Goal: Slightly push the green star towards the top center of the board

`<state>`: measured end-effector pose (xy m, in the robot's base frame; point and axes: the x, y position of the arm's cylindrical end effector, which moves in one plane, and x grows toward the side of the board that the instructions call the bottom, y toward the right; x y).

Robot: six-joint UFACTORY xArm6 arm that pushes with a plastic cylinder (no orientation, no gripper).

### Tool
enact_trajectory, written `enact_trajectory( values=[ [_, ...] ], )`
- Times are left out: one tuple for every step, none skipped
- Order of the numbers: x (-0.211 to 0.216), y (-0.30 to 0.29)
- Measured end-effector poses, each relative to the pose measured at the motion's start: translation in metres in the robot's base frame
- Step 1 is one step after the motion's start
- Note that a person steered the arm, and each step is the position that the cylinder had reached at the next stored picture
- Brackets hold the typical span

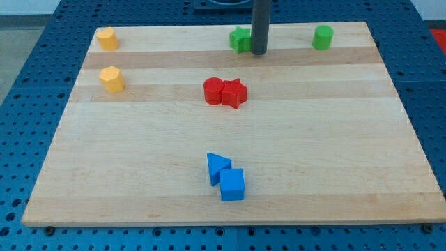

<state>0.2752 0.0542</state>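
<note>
The green star lies near the view's top centre of the wooden board. My tip is down on the board just to the star's right, touching or almost touching it, and the rod hides the star's right edge. A green cylinder stands further right along the top edge.
A red cylinder and a red star sit touching at mid-board. A blue triangle and a blue cube sit touching near the bottom centre. Two yellow blocks are at the upper left.
</note>
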Motion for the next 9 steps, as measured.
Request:
enact_trajectory(
  values=[
    [-0.002, -0.01],
    [-0.002, -0.017],
    [-0.004, -0.018],
    [-0.008, -0.021],
    [-0.01, -0.021],
    [-0.011, -0.024],
    [-0.011, -0.03],
    [-0.012, -0.035],
    [-0.009, -0.033]
  ],
)
